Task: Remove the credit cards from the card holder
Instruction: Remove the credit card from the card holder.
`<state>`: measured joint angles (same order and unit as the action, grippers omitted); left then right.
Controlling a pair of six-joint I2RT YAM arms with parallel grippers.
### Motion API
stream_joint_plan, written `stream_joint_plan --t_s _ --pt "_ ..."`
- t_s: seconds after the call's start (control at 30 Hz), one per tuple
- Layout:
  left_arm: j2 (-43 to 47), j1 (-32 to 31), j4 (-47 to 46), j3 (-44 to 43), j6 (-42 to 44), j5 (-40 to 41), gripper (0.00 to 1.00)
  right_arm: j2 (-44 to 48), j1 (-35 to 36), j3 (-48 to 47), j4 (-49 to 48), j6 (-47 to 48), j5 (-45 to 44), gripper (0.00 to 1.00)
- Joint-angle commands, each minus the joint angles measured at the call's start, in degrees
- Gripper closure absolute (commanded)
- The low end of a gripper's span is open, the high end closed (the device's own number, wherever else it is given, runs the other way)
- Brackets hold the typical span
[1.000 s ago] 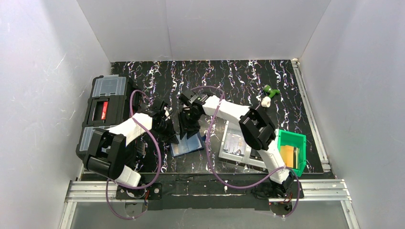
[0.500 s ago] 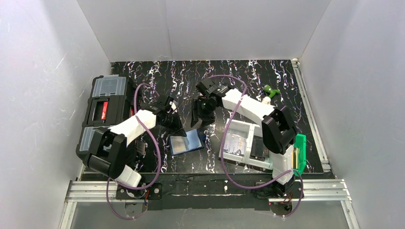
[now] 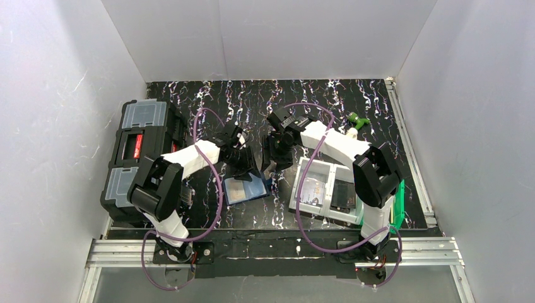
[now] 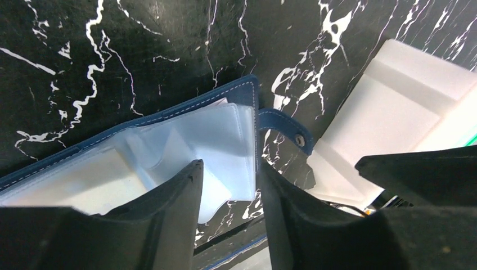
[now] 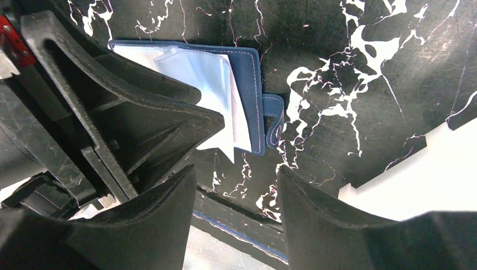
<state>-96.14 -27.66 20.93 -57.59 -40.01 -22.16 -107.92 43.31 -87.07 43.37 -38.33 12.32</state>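
Top view first: the small navy blue folding card holder point(image 3: 247, 189) is lying open on the black, white-veined marble-look bench point(image 3: 315, 101), with its pale clear sleeves facing up. The left tool point(image 3: 248, 161) hangs right over the holder's far edge. The right tool point(image 3: 272, 161) sits just off the holder's far right corner. A white plastic tray point(image 3: 309, 165) is just to the right of the holder, and a black toolbox with clear lids point(image 3: 135, 148) is well off to the holder's left.

Left wrist cam: that tool's two black fingers are apart with a narrow gap and nothing in it. Right under them are the holder's sleeves, fanned out a bit. The blue snap tab point(image 4: 281, 124) pokes out of the holder's right edge flat onto the bench, with the tray just past it.

Right wrist cam: this tool's fingers are spread too, with only bare bench between them, just beside the holder's tab end. The left tool's fingers loom over the sleeves. I can't tell if they're touching.
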Motion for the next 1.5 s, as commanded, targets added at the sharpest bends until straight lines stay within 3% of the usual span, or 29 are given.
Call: stream_joint_plan --t_s 0.0,0.4,0.5,0.63,0.7,0.9,1.13,1.47 --pt "2.34 -0.11 0.61 -2.45 1.10 -0.07 0.54 3.64 0.27 0.64 -0.70 0.69 -0.34 0.38" --pt "4.99 -0.03 -0.79 -4.98 4.89 -3.86 0.46 5.24 0.33 1.76 -0.98 0.40 -0.23 0.38" --pt "6.79 0.21 2.69 -5.34 4.56 0.31 0.47 5.55 0.82 1.51 -1.11 0.53 -0.07 0.38" --pt "10.06 3.10 12.60 -5.02 2.57 10.10 0.58 4.15 2.71 -0.34 -1.08 0.50 0.44 0.38" --pt "13.04 5.81 15.19 -2.74 1.96 12.69 0.64 2.39 4.27 -2.34 -0.89 0.47 0.65 0.38" --pt "19.82 13.36 19.60 3.47 4.14 14.34 0.69 -8.22 10.27 -14.57 2.77 1.39 -0.14 0.39" --pt "23.76 17.66 21.43 7.43 5.39 14.05 0.75 -23.55 13.69 -31.38 13.30 2.88 -7.64 0.38" --pt "24.12 19.15 20.70 8.78 6.06 11.72 0.77 -30.13 14.58 -35.93 15.23 3.99 -11.10 0.34"
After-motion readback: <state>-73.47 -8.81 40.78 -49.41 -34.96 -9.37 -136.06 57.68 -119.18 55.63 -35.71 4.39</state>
